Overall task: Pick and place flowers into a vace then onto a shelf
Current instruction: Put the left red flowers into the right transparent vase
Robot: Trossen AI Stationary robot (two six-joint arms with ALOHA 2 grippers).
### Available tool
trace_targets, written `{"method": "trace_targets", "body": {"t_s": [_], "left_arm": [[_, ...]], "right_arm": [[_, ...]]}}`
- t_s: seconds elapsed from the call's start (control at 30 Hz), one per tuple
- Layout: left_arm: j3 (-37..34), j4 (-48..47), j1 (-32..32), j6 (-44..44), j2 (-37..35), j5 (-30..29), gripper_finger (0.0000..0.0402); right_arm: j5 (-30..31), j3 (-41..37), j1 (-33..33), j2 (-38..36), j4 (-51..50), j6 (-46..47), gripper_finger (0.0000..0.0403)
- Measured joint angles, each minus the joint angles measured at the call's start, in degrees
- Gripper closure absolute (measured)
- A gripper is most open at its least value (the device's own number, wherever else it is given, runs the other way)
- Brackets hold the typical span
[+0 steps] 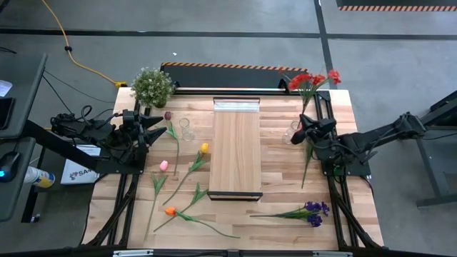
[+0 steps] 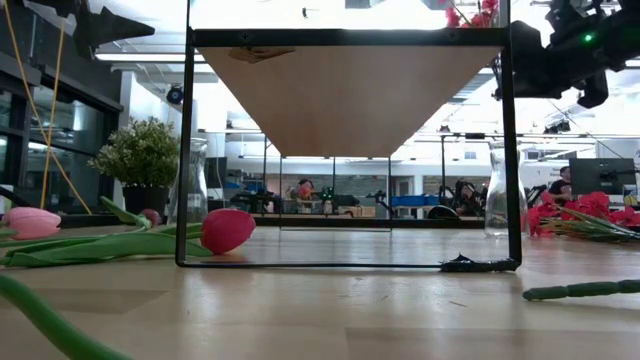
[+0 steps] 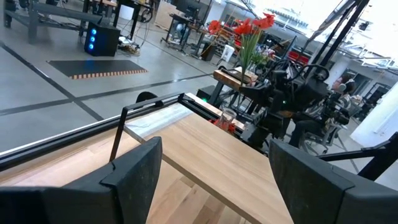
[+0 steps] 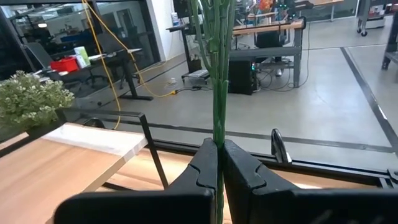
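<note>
Right hand: the right hand (image 1: 305, 128) sits over the desk's right side, pinched tight on the green stem of the red flowers (image 1: 312, 80); its own camera shows both fingers (image 4: 202, 168) clamped flat on that stem (image 4: 219, 93).
Red flowers: heads up near the desk's far right corner, stem running down through the grip and on toward the near edge.
Left hand: the left hand (image 1: 158, 123) hovers over the left side, jaws spread wide and holding nothing, with bare shelf showing between its fingers (image 3: 134, 171).
Shelf: the shelf (image 1: 236, 146) stands raised in the middle of the desk (image 1: 278, 171), pale strip at the far end, black frame legs under it in the low view.
Right vase: a clear vase (image 1: 292, 133) stands just beside the right hand, between it and the shelf.
Left vase: a second clear vase (image 1: 186, 129) stands between the left hand and the shelf.
Loose stems, left: a maroon head (image 1: 168, 115), a yellow one (image 1: 204, 148), a pink one (image 1: 163, 165) and an orange one (image 1: 170, 211) lie flat, leaves crossing.
Purple flowers: the purple flowers (image 1: 314, 211) lie on the near right, well apart from the rest.
Potted plant: a bushy pot plant (image 1: 152, 86) holds the far left corner, near the left arm.
Background: people sit at workstations far behind the desk in the low view.
</note>
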Motion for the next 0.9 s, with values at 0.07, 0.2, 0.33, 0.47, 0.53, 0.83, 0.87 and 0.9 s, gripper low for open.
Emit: {"method": "trace_targets", "body": {"t_s": [0.07,0.2,0.33,0.47,0.53,0.83,0.87,0.9], "left_arm": [[0.0,0.0,0.0,0.0,0.0,0.0,0.0076],[0.0,0.0,0.0,0.0,0.0,0.0,0.0076],[0.0,0.0,0.0,0.0,0.0,0.0,0.0076],[0.0,0.0,0.0,0.0,0.0,0.0,0.0076],[0.0,0.0,0.0,0.0,0.0,0.0,0.0076],[0.0,0.0,0.0,0.0,0.0,0.0,0.0076],[0.0,0.0,0.0,0.0,0.0,0.0,0.0076],[0.0,0.0,0.0,0.0,0.0,0.0,0.0076]], "right_arm": [[0.0,0.0,0.0,1.2,0.0,0.5,0.0400],[0.7,0.0,0.0,3.3,0.0,1.1,0.0400],[2.0,0.0,-0.3,4.6,0.0,1.0,0.0400],[1.6,0.0,-1.7,5.5,0.0,1.1,0.0400],[1.0,0.0,-2.5,6.1,0.0,1.1,0.0400],[-0.5,0.0,-3.4,8.6,0.0,2.5,0.0393],[-0.5,0.0,-3.4,8.8,0.0,2.5,0.0392],[-0.5,0.0,-3.4,8.9,0.0,2.6,0.0392]]}}
